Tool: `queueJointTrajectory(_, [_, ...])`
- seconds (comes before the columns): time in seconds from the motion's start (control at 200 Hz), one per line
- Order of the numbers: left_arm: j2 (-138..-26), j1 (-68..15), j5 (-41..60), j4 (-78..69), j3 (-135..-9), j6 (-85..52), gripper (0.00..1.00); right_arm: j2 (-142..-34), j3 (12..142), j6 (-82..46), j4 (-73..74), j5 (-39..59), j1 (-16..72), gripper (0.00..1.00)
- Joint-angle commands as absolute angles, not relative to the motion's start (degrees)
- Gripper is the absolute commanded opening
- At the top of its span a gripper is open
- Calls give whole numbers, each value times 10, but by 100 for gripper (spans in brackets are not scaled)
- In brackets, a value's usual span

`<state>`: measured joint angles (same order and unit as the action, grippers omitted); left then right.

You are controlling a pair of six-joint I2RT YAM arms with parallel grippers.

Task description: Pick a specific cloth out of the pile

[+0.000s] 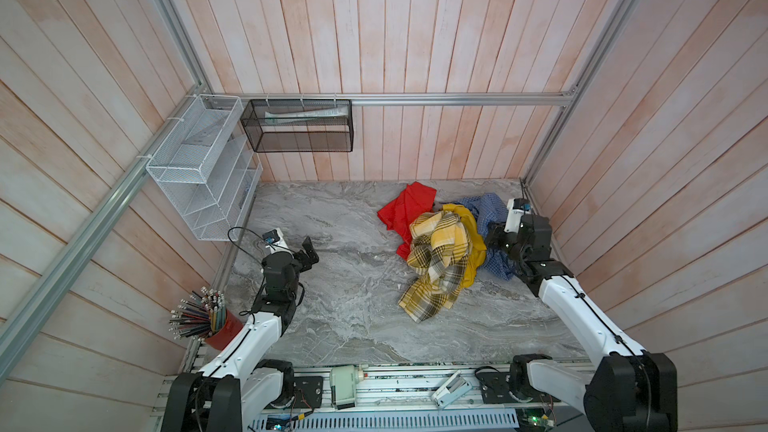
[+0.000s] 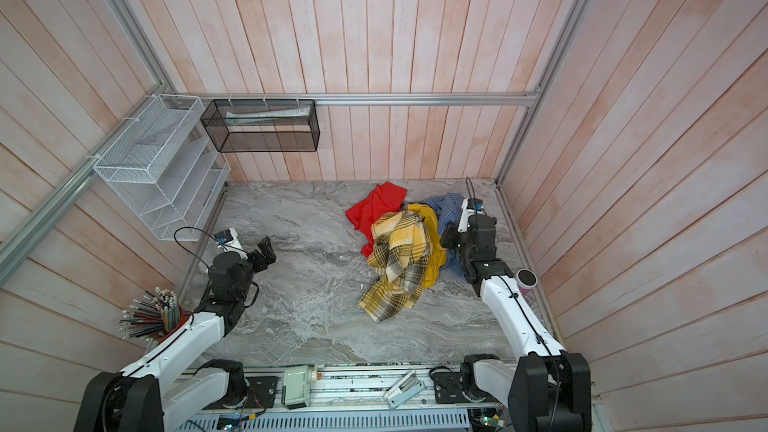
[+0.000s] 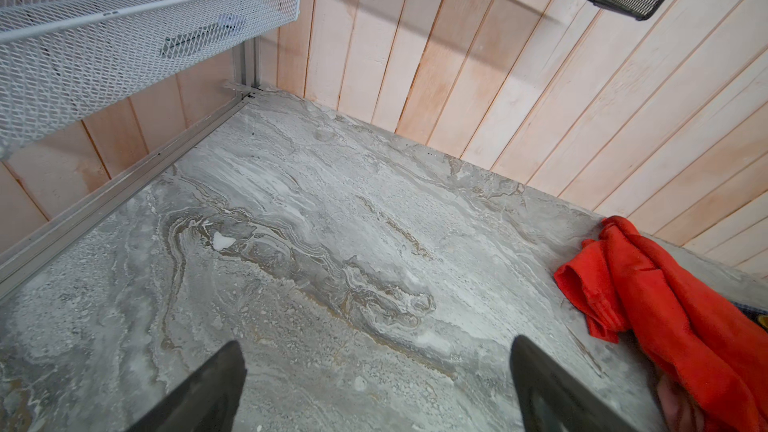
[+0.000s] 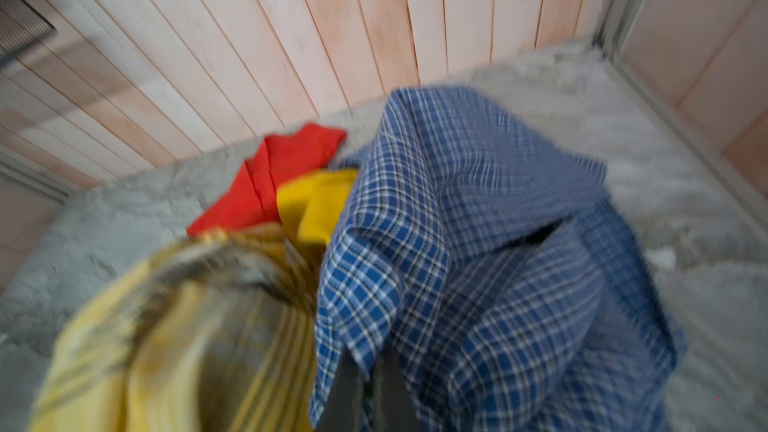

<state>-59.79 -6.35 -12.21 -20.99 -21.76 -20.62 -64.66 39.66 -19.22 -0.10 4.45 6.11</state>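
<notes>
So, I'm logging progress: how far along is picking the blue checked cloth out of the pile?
Done: the right gripper is shut on the blue checked cloth. In hand: pulling it out, though it lies against the pile beside the mustard cloth. Left: drawing it clear of the pile. The left gripper hangs open over the table.

Robot lab cell: aluminium frame [image 1: 457, 99], plank walls [image 1: 415, 27].

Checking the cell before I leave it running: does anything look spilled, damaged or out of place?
Nothing spilled or damaged. Nothing looks out of place either: the red pencil cup stands upright beside the left arm, pencils fanned toward the wall.
</notes>
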Motion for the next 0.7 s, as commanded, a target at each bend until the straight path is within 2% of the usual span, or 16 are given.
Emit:
queueJointTrajectory(0.0, [-592,-66,-110,-217,-206,-214,100,-621,361,-238,-44,-28,69,0])
queueJointTrajectory(0.175, [-591,-66,-110,-214,-206,-215,100,-673,363,-248,-82,-83,55,0])
queueJointTrajectory(0.28, [-586,-66,-110,-211,-203,-216,100,-701,383,-248,-89,-40,26,0])
queueJointTrajectory(0.495, [-571,-66,-114,-205,-195,-216,100,-661,389,-250,-91,-50,24,0])
queueJointTrajectory(0.605, [-569,-66,-113,-204,-194,-216,100,-633,390,-241,-118,-65,23,25])
queueJointTrajectory(0.695, [-571,-66,-112,-204,-196,-215,100,-615,399,-236,-151,-83,17,52])
